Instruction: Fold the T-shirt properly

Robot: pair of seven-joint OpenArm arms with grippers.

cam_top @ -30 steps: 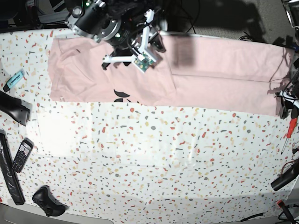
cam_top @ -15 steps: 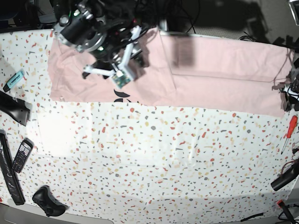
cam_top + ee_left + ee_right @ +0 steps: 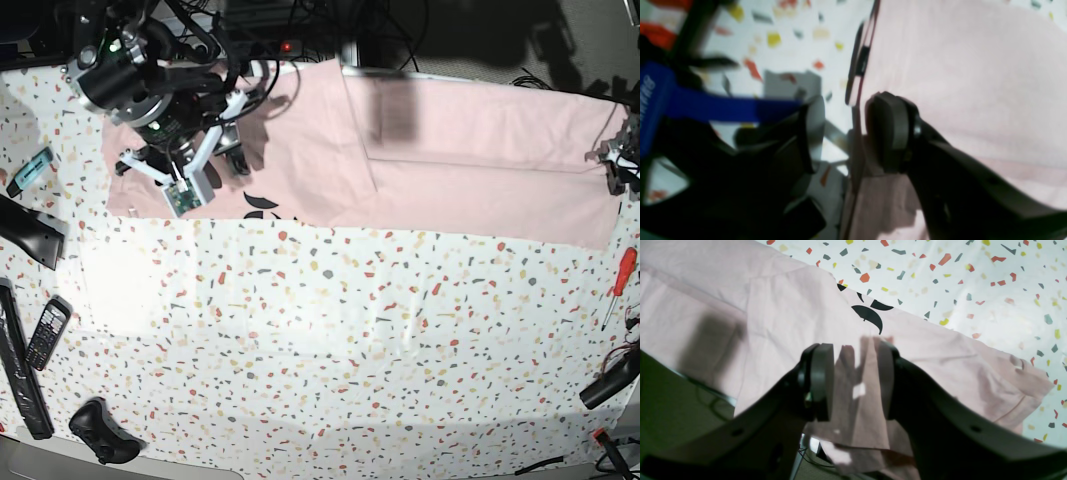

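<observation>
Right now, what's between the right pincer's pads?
Nothing is between the right pincer pads; the T-shirt lies well below them, seen in the right wrist view.

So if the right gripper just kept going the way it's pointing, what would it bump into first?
Most likely the T-shirt itself. The right gripper has nothing between its jaws, and the pink shirt, with its black lettering, lies straight ahead. Beyond that is the speckled table; depth is hard to judge.

T-shirt (image 3: 470,150) black lettering partly hidden, unreadable.
</observation>
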